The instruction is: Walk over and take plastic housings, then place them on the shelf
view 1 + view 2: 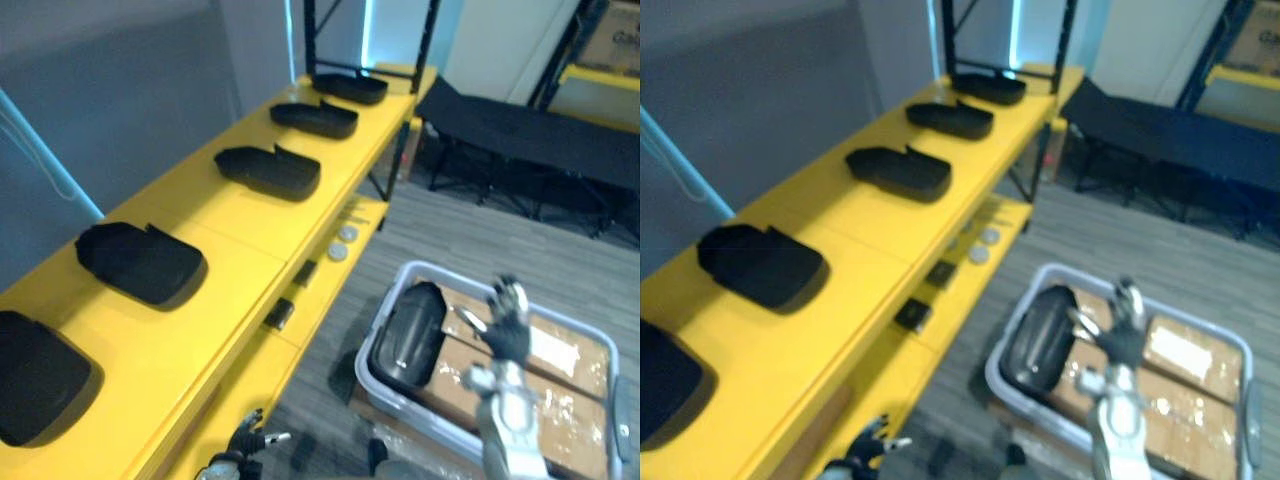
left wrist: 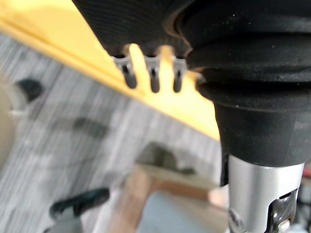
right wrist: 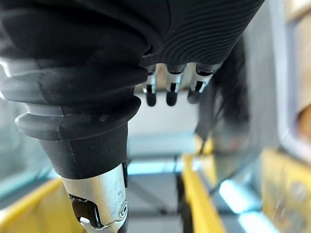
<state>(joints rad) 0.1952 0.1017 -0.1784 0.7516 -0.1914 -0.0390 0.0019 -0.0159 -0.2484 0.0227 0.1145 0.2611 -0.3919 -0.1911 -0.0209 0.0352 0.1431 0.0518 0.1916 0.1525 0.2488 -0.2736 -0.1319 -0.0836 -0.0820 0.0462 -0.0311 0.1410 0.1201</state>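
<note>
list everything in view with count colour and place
shelf: one, yellow, along the left
plastic housings: five, black, in a row on the shelf top
housing in bin: one, black, at the bin's left end
bin: one, pale grey, on the floor by the shelf
cardboard boxes: count unclear, brown, taped, in the bin
discs: two, silvery, lower shelf level
small blocks: two, dark, lower shelf level
cot: one, black, far right
right hand: open, raised over the bin
left hand: open, low beside the shelf

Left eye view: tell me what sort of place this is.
Probably a factory or warehouse: a long yellow shelf lined with black plastic housings, and a grey bin holding another beside cardboard boxes.
</note>
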